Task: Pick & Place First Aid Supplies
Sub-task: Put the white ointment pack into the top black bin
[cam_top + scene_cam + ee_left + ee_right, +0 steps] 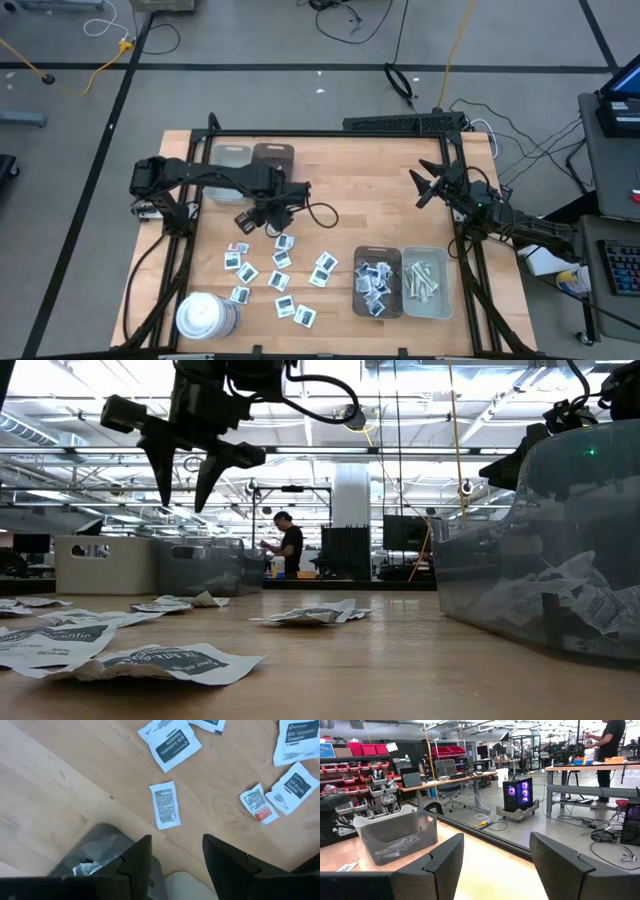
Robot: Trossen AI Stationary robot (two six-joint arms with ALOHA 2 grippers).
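Above the scattered flat white square packets (279, 281), my left gripper (176, 862) hangs with fingers apart, holding nothing.
I'd drop straight onto the lone small packet (164, 805) below, straddling its narrow width, then close; my right gripper (425, 186) waits parted and empty, away from the grey tray (378, 282).

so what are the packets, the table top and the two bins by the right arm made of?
Packets: likely paper or foil-paper, matte white, creased with crimped edges. Table top: wood, pale with visible grain, satin finish. Bins: apparently translucent grey plastic; contents show through the wall in the low view.
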